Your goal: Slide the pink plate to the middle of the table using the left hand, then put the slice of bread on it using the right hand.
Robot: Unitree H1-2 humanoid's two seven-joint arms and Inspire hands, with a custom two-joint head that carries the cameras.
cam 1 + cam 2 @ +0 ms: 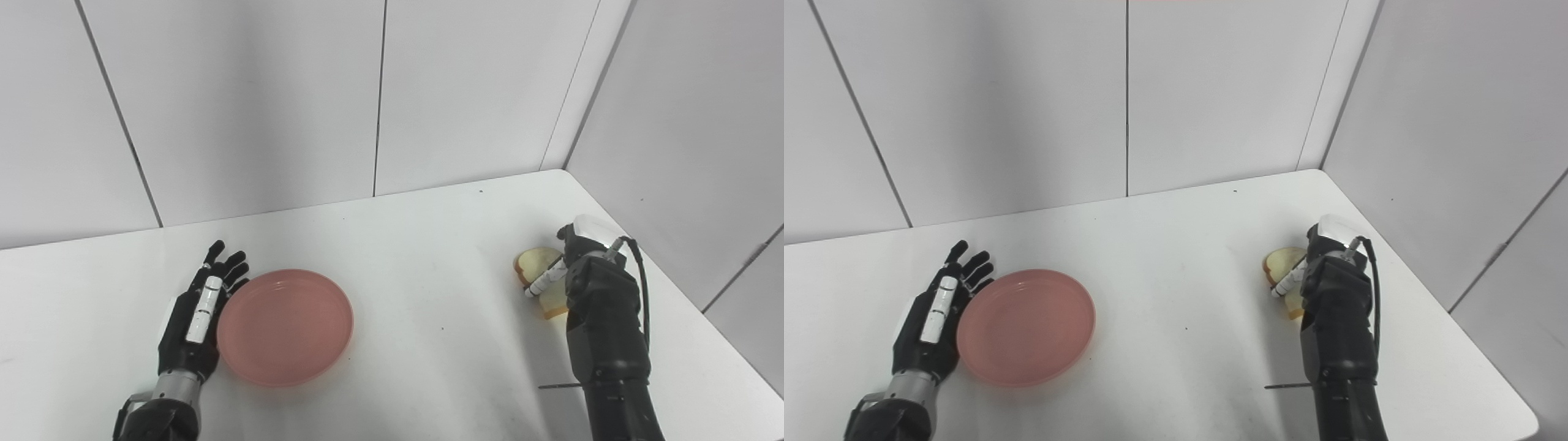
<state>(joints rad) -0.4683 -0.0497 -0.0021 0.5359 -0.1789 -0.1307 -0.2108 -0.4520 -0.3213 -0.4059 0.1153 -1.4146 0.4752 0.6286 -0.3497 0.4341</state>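
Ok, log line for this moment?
left hand open beside pink plate | right hand over bread, grip unclear | plate empty

No legible text, labels, brand marks, numbers or signs in either view. Wall panels, table (429, 257), pink plate (285, 326), slice of bread (539, 262) and both hands carry no readable markings at this resolution.

The left hand (199, 312) lies flat with fingers spread, its inner edge against the pink plate (285, 326) just to its right. Far right, the right hand (582, 263) closes over the bread slice (539, 262).
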